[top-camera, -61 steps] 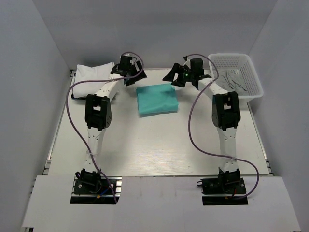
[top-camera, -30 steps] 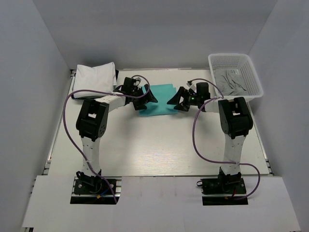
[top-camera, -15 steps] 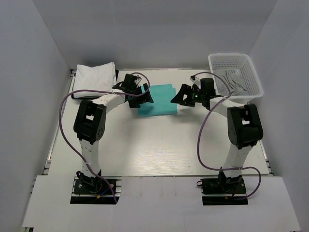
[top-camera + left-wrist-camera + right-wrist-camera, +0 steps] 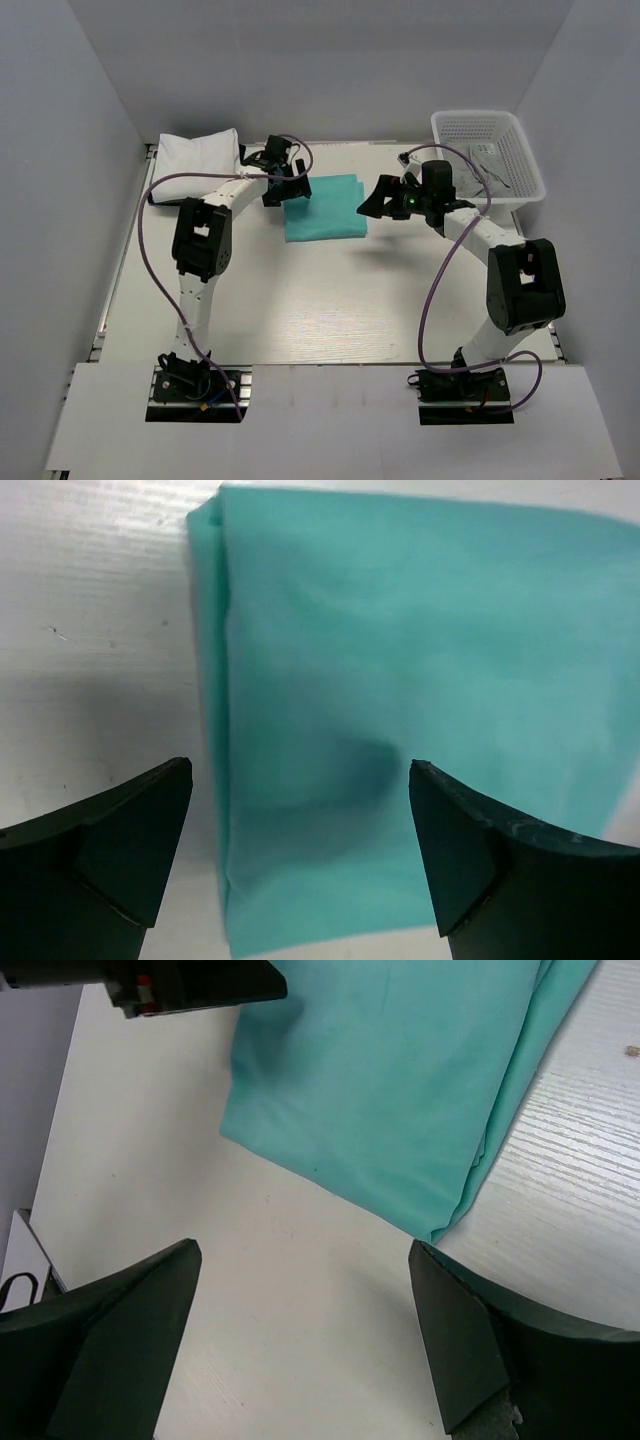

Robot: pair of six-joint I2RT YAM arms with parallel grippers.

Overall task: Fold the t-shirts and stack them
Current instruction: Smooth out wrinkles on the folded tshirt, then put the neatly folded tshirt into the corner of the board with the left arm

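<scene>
Top external: my left gripper (image 4: 288, 190) is spread wide with nothing in it, sitting at the left edge of the folded teal t-shirt (image 4: 322, 207). My right gripper (image 4: 373, 203) is also spread and empty, just off the shirt's right edge. The shirt lies flat on the table (image 4: 320, 300) between my two hands. A folded white t-shirt (image 4: 197, 152) is well out past the outer side of my left hand. The basket (image 4: 470, 114) is behind my right hand on its outer side, and there's pale cloth (image 4: 487, 160) inside it; can't tell what it is.

Left wrist: the left gripper (image 4: 300, 770) straddles the teal t-shirt's (image 4: 400, 650) folded edge, one finger over bare table and the other over teal cloth. Can't tell if they touch.

Right wrist: the right gripper (image 4: 305, 1250) is over bare table. The teal t-shirt's (image 4: 390, 1070) corner is ahead of the tips, nearer my right-hand finger. The left gripper (image 4: 190, 980) shows beyond the shirt.
</scene>
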